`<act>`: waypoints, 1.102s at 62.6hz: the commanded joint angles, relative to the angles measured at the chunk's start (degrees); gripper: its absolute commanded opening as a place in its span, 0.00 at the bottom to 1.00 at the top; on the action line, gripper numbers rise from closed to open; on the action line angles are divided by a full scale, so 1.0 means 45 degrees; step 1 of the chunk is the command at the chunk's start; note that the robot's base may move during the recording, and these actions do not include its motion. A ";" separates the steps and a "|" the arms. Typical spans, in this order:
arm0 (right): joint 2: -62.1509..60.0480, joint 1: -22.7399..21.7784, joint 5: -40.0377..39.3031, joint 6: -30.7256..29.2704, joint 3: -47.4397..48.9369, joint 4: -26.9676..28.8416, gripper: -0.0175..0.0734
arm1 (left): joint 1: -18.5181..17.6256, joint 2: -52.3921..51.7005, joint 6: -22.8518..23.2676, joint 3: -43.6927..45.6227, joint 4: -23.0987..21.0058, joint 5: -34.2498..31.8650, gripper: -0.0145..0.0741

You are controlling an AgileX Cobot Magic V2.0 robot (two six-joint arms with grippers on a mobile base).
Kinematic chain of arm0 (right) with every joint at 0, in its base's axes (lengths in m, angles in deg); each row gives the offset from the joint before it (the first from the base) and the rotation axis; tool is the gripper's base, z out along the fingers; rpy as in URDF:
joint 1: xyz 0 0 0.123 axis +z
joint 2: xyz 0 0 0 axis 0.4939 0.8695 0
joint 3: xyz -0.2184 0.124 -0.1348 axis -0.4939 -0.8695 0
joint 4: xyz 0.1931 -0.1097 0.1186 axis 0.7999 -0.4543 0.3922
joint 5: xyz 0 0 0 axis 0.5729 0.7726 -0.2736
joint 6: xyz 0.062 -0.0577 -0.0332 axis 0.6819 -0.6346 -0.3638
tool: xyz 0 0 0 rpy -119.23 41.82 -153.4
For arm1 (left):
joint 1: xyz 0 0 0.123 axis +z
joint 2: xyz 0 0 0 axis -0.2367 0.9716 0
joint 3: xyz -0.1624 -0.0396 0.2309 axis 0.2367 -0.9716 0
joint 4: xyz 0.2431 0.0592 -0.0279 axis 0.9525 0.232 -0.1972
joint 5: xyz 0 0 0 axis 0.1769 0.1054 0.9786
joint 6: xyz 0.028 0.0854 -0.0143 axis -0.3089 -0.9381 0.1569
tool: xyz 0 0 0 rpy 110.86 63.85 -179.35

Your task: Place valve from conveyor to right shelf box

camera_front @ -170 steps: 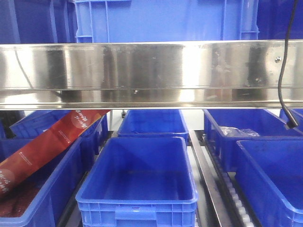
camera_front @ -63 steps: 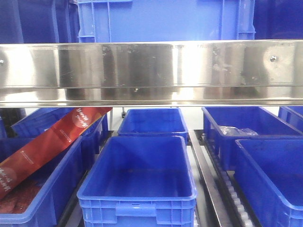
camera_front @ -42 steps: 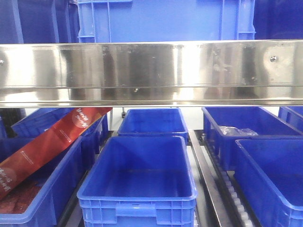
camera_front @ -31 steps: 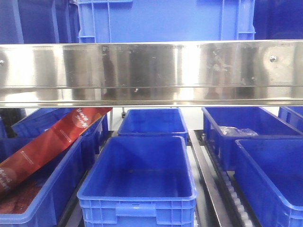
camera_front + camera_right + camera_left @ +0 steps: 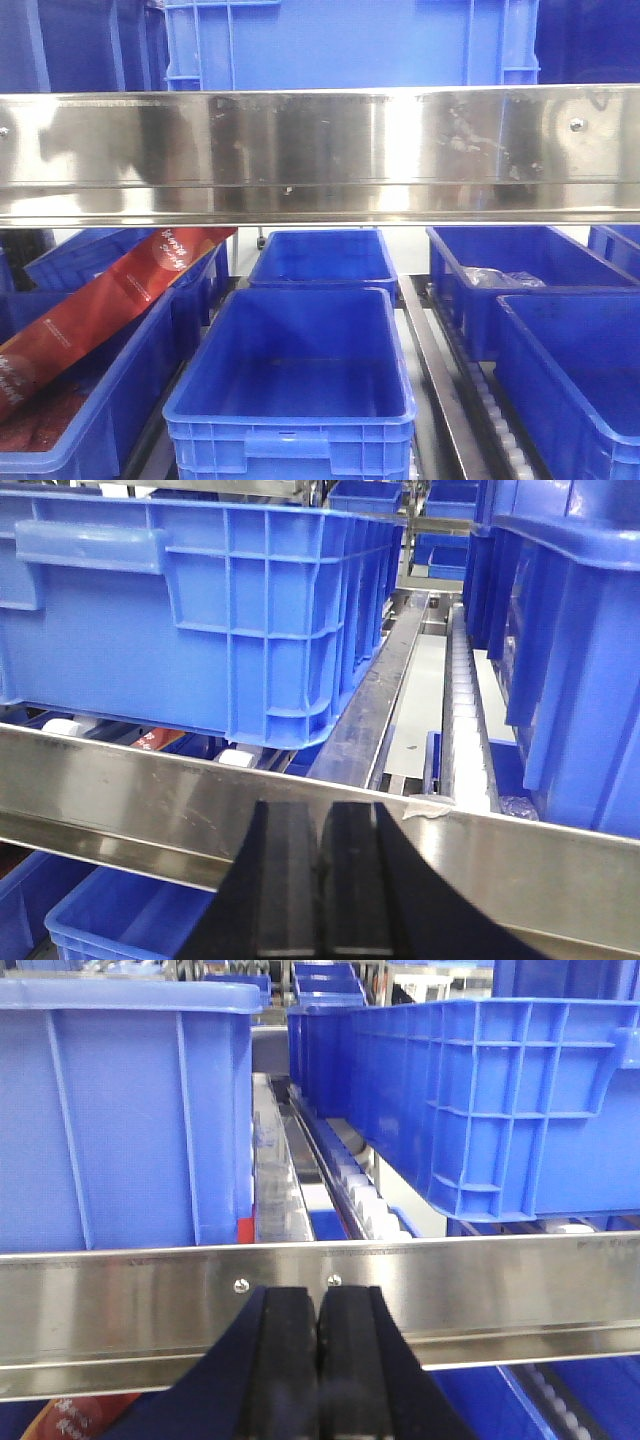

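The valve and the conveyor are out of view in all three views. The front view faces a shelf rack with blue boxes; two of them stand on the right, a near box (image 5: pixel 570 380) and a far box (image 5: pixel 520 275) holding a clear plastic bag (image 5: pixel 500 277). My left gripper (image 5: pixel 319 1305) is shut with nothing between its black fingers, in front of a steel shelf rail (image 5: pixel 500 1280). My right gripper (image 5: pixel 320 820) is also shut and empty, in front of a steel rail (image 5: pixel 120 790).
A steel shelf beam (image 5: pixel 320 150) crosses the front view, with a blue box (image 5: pixel 350 45) above it. Below stand a middle blue box (image 5: pixel 295 380) and a left box (image 5: pixel 110 400) with a red package (image 5: pixel 100 300). Roller tracks (image 5: pixel 462 720) run between the boxes.
The front view has shifted slightly since the oldest frame, and the black cable at its right edge is gone. Over the last second only reflections on the steel beam differ.
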 commanded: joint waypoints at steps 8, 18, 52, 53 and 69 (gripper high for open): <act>-0.0066 -0.0083 -0.0326 -0.0018 -0.0010 -0.0072 0.02 | 0.0033 -0.0130 0.0028 -0.0026 -0.0105 -0.0438 0.04; -0.0066 -0.0083 -0.0326 -0.0018 -0.0010 -0.0072 0.02 | 0.0033 -0.0130 0.0028 -0.0026 -0.0105 -0.0488 0.04; -0.0066 -0.0083 -0.0326 -0.0018 -0.0010 -0.0072 0.02 | 0.1018 -0.1104 0.0028 -0.0579 0.0469 -0.0514 0.04; -0.0066 -0.0083 -0.0326 -0.0018 -0.0010 -0.0072 0.02 | 0.1142 -0.1304 0.0028 -0.0663 0.0465 -0.0514 0.04; -0.0066 -0.0083 -0.0326 -0.0018 -0.0010 -0.0072 0.02 | 0.2695 -0.3744 0.0028 -0.2949 0.0465 -0.0595 0.04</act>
